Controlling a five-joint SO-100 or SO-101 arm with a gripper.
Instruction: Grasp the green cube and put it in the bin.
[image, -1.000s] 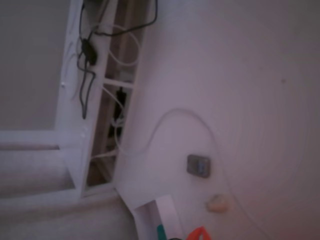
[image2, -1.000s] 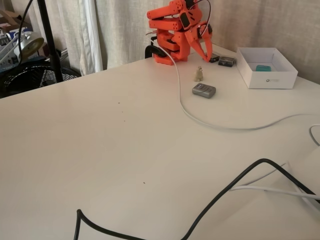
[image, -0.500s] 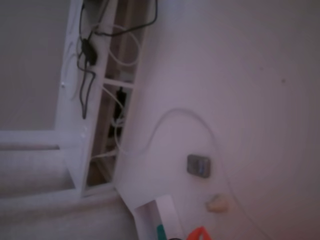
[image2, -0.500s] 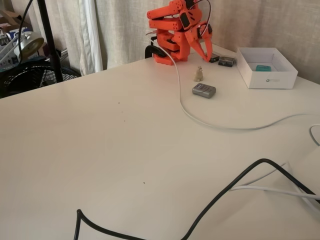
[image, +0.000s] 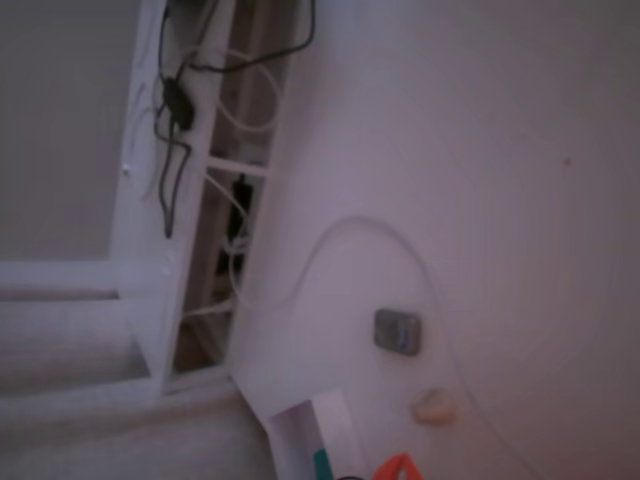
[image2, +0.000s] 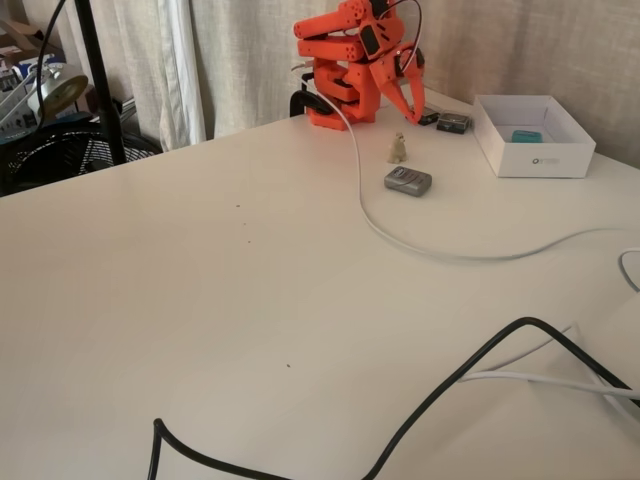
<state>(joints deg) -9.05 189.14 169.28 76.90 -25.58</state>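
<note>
The green cube (image2: 526, 136) lies inside the bin (image2: 533, 158), a white box at the back right of the table. In the blurry fixed view only a teal sliver of the cube (image: 321, 465) shows in the bin (image: 333, 430) at the bottom edge. The orange arm (image2: 345, 55) is folded up at the table's back edge, left of the bin. Its gripper (image2: 414, 114) hangs down, apart from the cube, with the fingers together and nothing held. Just the gripper's tip (image: 398, 466) shows in the blurry view.
A grey square piece (image2: 408, 180) and a small beige lump (image2: 398, 148) lie in front of the arm. A white cable (image2: 420, 245) and a black cable (image2: 470, 375) cross the table. A tall white frame (image: 140, 200) with cables stands left in the blurry view.
</note>
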